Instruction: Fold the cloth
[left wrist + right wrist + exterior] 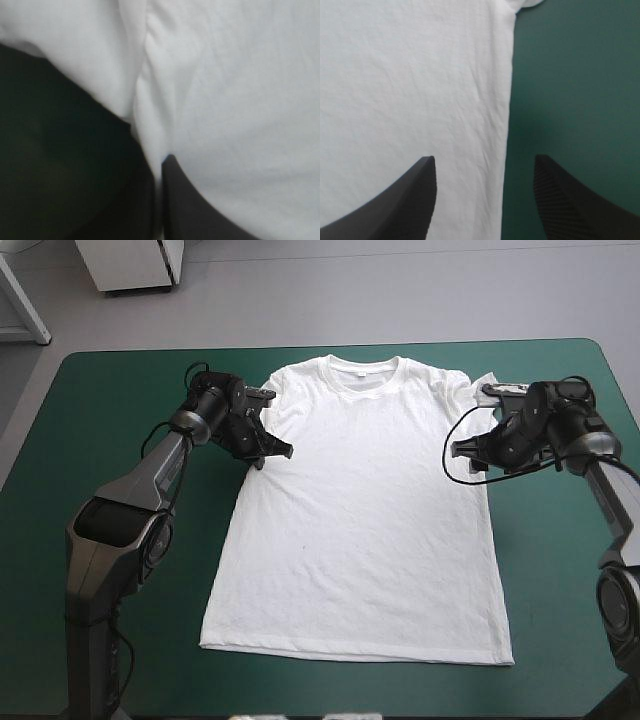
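**T-shirt spread for folding, read left to right.** The left gripper point(272, 448) sits low at the left armpit of the T-shirt point(360, 530), where sleeve meets body. In the left wrist view its black fingers point(195, 210) are pressed all but together, with a raised ridge of white cloth pinched between them. At centre, the T-shirt lies flat on the teal-green table point(560, 580), collar toward the far edge and hem toward the near edge. Both short sleeves are laid out, and the body is only lightly creased. The right gripper point(460, 450) is at the opposite side edge, just below the right sleeve. Its fingers point(415, 200) stand spread, one over the cloth and one over bare table, with the shirt's side edge running between them. They hold nothing.

**Handling, as a judgement.** The cloth looks thin, light and limp, with no stiffness of its own. It will probably sag between two holds, drag on the table and wrinkle if pulled from one side only. It is not fragile and seems unlikely to slip from a firm pinch. The best holds are likely at the edges, taken as a matched pair. The seams at armpit and shoulder suit this, since doubled layers there give a thicker bite. The right side calls for a pinch mirroring the left.
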